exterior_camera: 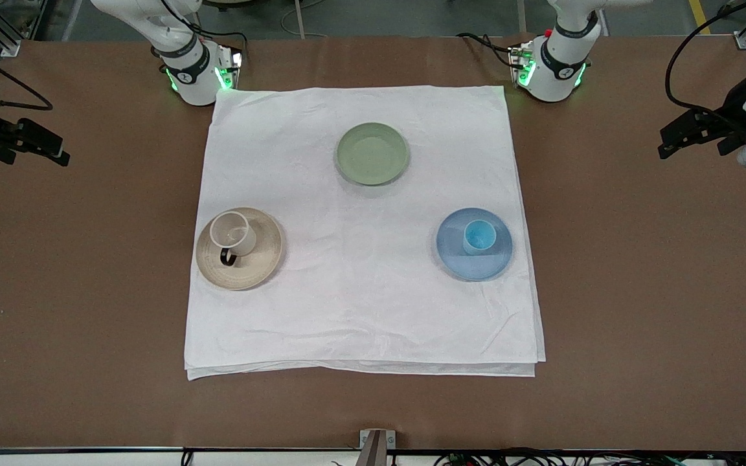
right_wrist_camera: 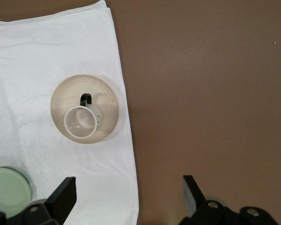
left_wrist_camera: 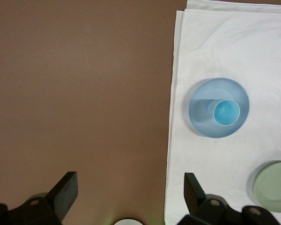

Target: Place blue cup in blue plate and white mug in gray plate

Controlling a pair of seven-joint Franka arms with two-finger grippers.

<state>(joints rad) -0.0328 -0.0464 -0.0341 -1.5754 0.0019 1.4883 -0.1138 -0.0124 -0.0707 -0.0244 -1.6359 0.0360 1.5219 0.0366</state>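
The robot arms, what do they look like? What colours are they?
Both arms are white with rounded bases, each ringed by a dark band and glowing green lights, with black cables trailing off. The left gripper and the right gripper are black, each with two flat, wedge-shaped fingers on blocky black bodies with small round screws.

Brown desk [exterior_camera: 75, 291], matte. White cloth [exterior_camera: 360, 291] spread flat at centre, folded double, lightly creased, layered edges showing along the side nearest the front camera. Arm bases at its two farthest corners.
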